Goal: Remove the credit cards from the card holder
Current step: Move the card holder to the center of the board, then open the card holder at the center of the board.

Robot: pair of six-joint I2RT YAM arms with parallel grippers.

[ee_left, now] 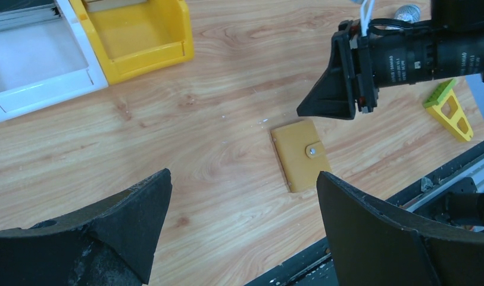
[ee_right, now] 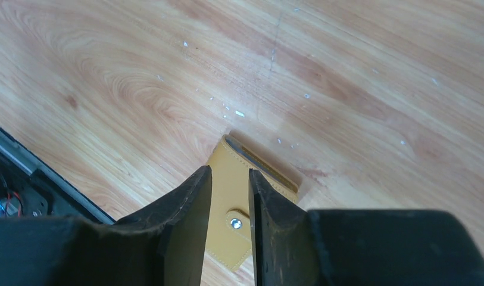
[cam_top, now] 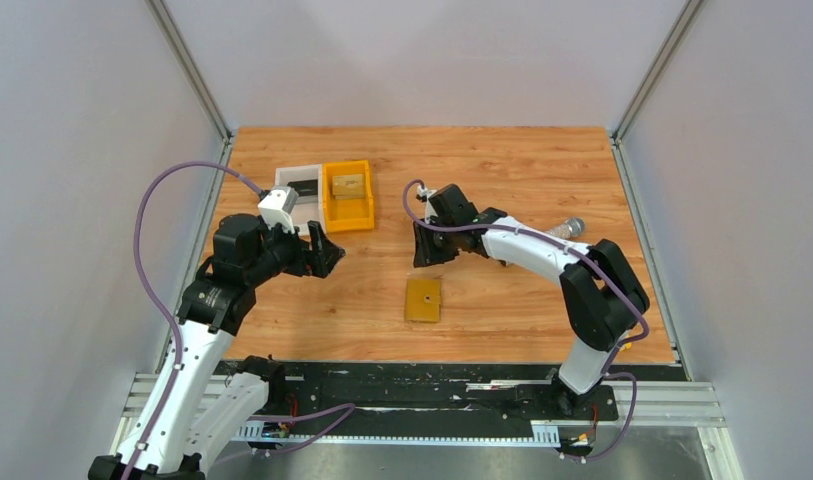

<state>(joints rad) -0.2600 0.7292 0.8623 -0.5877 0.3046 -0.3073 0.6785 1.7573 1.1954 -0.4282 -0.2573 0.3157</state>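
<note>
The card holder (cam_top: 423,300) lies closed and snapped on the tabletop (cam_top: 522,170), near its front edge. The right hand (cam_top: 420,260) hangs above it, fingers narrowly apart, pinching nothing. The left hand (cam_top: 328,252) is spread wide, well apart.

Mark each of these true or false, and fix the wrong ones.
1. The card holder lies closed on the table, snap tab fastened. True.
2. The right jaws are clamped on the card holder. False: they are narrowly parted, clear of it and holding nothing.
3. The left jaws stand wide open and empty. True.
4. The card holder sits inside the yellow bin. False: it lies on bare wood, nearer the arm bases than the bin.
5. A white tray stands right beside the yellow bin. True.
</note>
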